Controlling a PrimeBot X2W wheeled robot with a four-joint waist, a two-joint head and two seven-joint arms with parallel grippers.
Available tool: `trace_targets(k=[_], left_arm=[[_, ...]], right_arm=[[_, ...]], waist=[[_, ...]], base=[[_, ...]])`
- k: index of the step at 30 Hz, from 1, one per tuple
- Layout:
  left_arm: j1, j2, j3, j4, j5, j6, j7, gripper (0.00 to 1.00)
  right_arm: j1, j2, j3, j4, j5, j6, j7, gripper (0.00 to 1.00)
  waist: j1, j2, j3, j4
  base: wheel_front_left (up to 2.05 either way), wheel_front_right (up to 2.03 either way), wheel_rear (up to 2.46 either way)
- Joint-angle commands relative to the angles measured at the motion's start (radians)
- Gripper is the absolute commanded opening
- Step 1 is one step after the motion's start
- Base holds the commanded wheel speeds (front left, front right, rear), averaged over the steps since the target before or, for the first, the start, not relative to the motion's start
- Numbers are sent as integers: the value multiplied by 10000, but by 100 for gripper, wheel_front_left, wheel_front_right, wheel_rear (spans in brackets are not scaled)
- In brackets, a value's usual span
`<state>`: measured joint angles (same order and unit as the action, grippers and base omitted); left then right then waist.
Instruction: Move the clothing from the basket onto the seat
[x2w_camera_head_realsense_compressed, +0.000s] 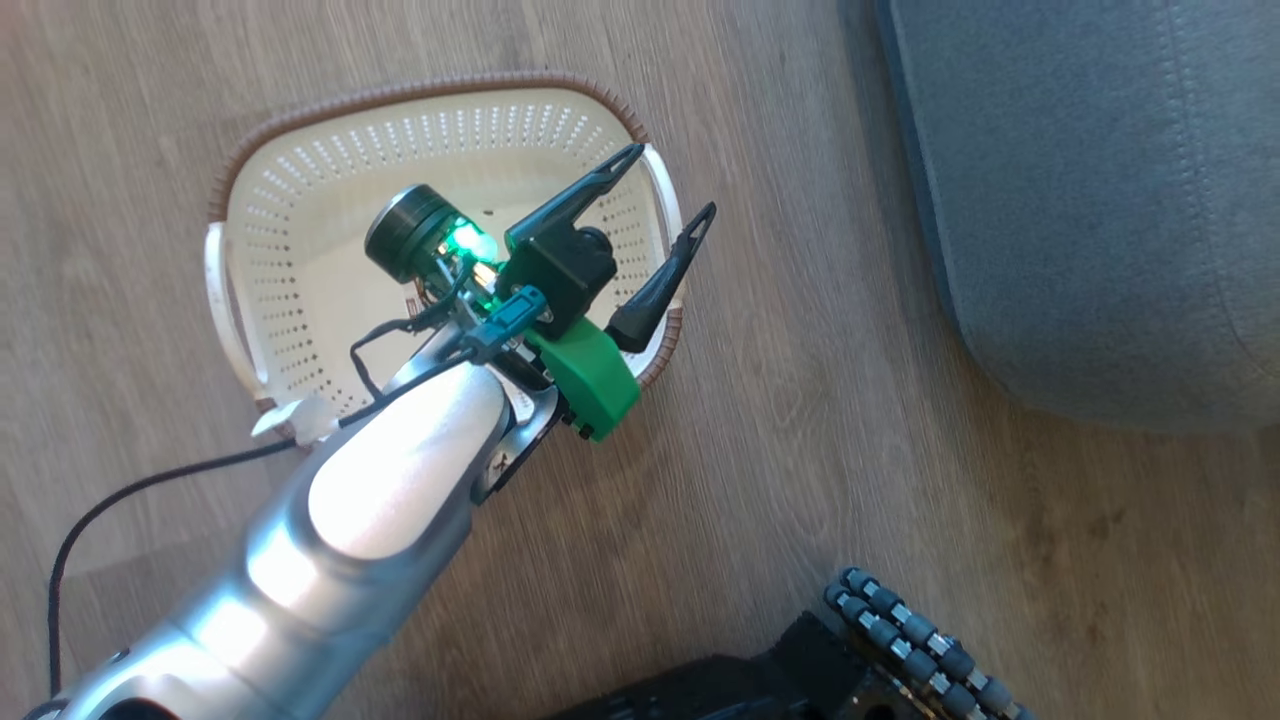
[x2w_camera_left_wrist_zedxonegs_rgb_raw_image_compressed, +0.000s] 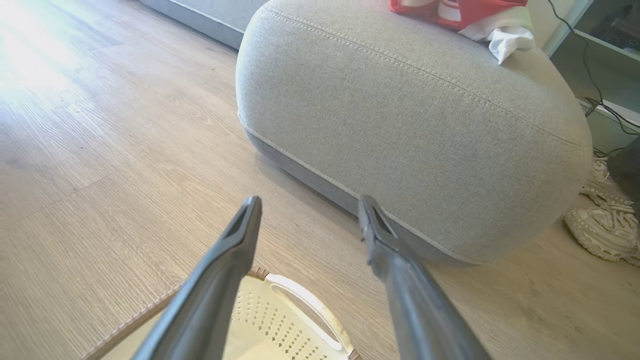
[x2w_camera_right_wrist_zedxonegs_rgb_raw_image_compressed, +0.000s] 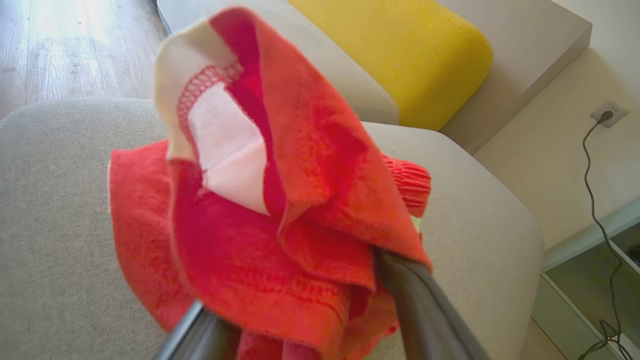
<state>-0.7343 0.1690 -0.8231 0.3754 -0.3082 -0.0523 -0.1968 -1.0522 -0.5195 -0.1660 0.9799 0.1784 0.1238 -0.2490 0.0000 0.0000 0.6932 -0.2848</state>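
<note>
The cream basket (x2w_camera_head_realsense_compressed: 300, 200) stands on the wood floor, and the part of its inside that I see is bare plastic. My left gripper (x2w_camera_head_realsense_compressed: 668, 185) hovers open over the basket's right handle with nothing between its fingers. In the left wrist view that gripper (x2w_camera_left_wrist_zedxonegs_rgb_raw_image_compressed: 308, 202) points at the grey seat (x2w_camera_left_wrist_zedxonegs_rgb_raw_image_compressed: 400, 125), the basket (x2w_camera_left_wrist_zedxonegs_rgb_raw_image_compressed: 295, 325) shows below it, and red and white clothing (x2w_camera_left_wrist_zedxonegs_rgb_raw_image_compressed: 465, 10) lies on the seat's top. My right gripper (x2w_camera_right_wrist_zedxonegs_rgb_raw_image_compressed: 307, 215) is over the seat (x2w_camera_right_wrist_zedxonegs_rgb_raw_image_compressed: 50, 225), its fingers (x2w_camera_right_wrist_zedxonegs_rgb_raw_image_compressed: 415, 300) spread wide. Red clothing (x2w_camera_right_wrist_zedxonegs_rgb_raw_image_compressed: 300, 200) is bunched over them and hides the tips.
The seat's corner (x2w_camera_head_realsense_compressed: 1100, 200) lies right of the basket. My wheeled base (x2w_camera_head_realsense_compressed: 900, 640) is at the bottom. White sneakers (x2w_camera_left_wrist_zedxonegs_rgb_raw_image_compressed: 605, 225) sit on the floor beside the seat. A yellow cushion (x2w_camera_right_wrist_zedxonegs_rgb_raw_image_compressed: 400, 55) and a wall socket with cable (x2w_camera_right_wrist_zedxonegs_rgb_raw_image_compressed: 607, 112) lie beyond.
</note>
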Motion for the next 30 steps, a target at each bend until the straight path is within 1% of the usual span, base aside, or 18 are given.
trace_targets(k=[1, 4, 5, 9, 10, 18, 24, 30], left_arm=[[-67, -91, 271, -194, -92, 33, -163, 100], [24, -179, 306, -17, -193, 47, -304, 100], [107, -239, 337, 99, -262, 61, -393, 100], [301, -350, 475, 296, -408, 105, -542, 100], [301, -350, 475, 296, -408, 105, -542, 100], [809, -511, 1038, 383, -588, 275, -642, 100], [1497, -579, 1833, 70, -532, 430, -647, 100], [2247, -669, 2745, -74, -367, 616, -648, 100]], right_arm=[[839, -231, 62, -782, 126, 69, -124, 100], [1756, -73, 128, -1600, 181, 69, -125, 100], [2368, 71, 167, -2114, 200, 69, -126, 100], [3421, 310, 487, -3055, 300, 69, -126, 100], [3421, 310, 487, -3055, 300, 69, -126, 100], [4609, 795, 1397, -4824, 746, 69, -127, 100], [5076, 1072, 1999, -5856, 902, 69, -127, 100], [5552, 1415, 2380, -6370, 1034, 69, -127, 100]], waist=[[0, 0, -276, 38], [0, 0, -626, 100], [0, 0, -875, 151], [0, 0, -1366, 322], [0, 0, -1366, 322], [0, 0, -2376, 920], [0, 0, -3141, 1541], [0, 0, -3950, 2294]], base=[[0, 0, 0], [0, 0, 0], [0, 0, 0], [0, 0, 0], [0, 0, 0], [0, 0, 0], [0, 0, 0], [0, 0, 0]])
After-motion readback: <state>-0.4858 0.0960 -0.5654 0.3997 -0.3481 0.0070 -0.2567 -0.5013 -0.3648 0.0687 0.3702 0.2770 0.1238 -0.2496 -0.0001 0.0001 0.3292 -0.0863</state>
